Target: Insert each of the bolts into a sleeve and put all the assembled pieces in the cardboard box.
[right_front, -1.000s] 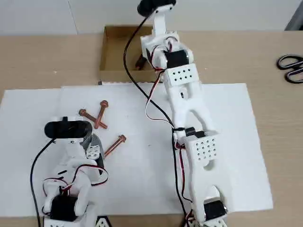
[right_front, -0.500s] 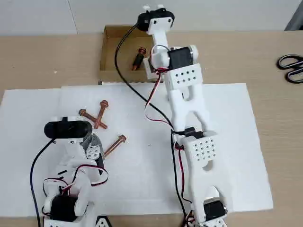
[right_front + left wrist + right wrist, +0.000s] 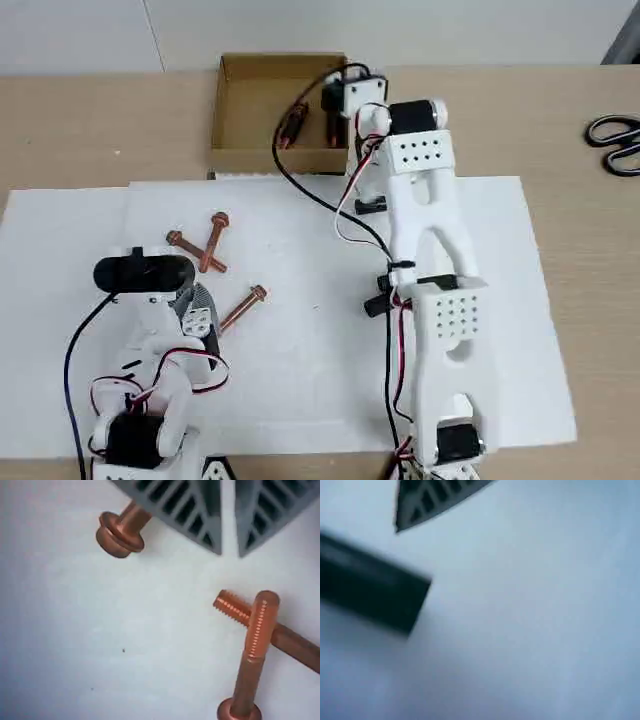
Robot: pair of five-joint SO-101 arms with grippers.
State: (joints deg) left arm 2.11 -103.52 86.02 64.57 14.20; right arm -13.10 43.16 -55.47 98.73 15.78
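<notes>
Left gripper is hanging low over the white paper toward seven o'clock on the table. Its jaws are standing all but closed, with only a thin slit between them, and are gripping nothing. One copper bolt is lying just beside it, its shaft running under the gripper. The crossed bolts are lying touching each other, toward ten o'clock. Right gripper is hanging toward twelve o'clock beside the cardboard box; I cannot tell how wide it is standing. A black sleeve is lying on the paper near it. Two assembled pieces are resting inside the box. Scissors are lying at two o'clock.
</notes>
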